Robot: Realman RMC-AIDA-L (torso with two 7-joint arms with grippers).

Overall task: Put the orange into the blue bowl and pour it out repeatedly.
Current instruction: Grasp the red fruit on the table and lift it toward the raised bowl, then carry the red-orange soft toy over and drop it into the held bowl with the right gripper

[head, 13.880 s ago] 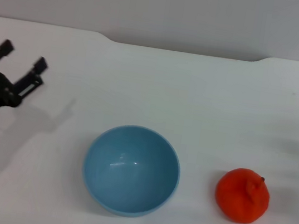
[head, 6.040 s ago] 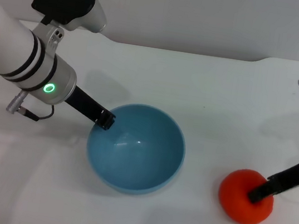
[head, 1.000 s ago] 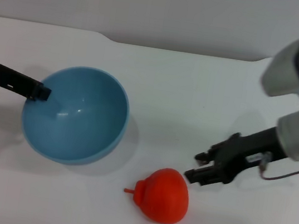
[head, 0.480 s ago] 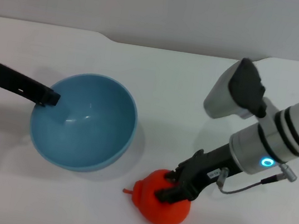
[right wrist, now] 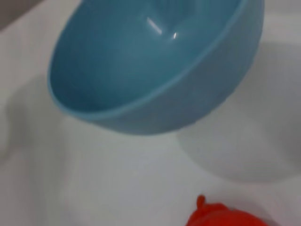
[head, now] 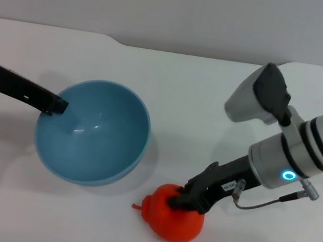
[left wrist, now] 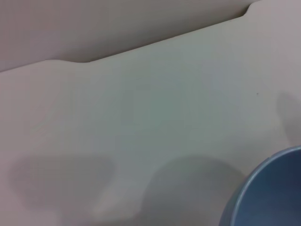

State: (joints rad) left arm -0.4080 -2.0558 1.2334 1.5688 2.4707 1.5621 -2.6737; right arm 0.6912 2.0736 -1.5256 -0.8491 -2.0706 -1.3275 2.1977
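The light-blue bowl (head: 95,135) sits left of centre, empty, with my left gripper (head: 57,106) shut on its left rim. In the right wrist view the bowl (right wrist: 141,61) looks tipped, with a shadow beneath it. A piece of its rim (left wrist: 268,197) shows in the left wrist view. The orange (head: 168,220) lies on the white table in front of the bowl, to its right, stem nub pointing left. My right gripper (head: 189,199) has come down on the orange's upper right side and is closing on it. Only the top of the orange (right wrist: 225,219) shows in the right wrist view.
The white table (head: 172,92) ends at a far edge with a grey wall behind it. Nothing else stands on the table.
My right gripper has come down and to the left onto the orange and is closing on it. The bowl has shifted from the middle of the table to the left in the left gripper's hold.
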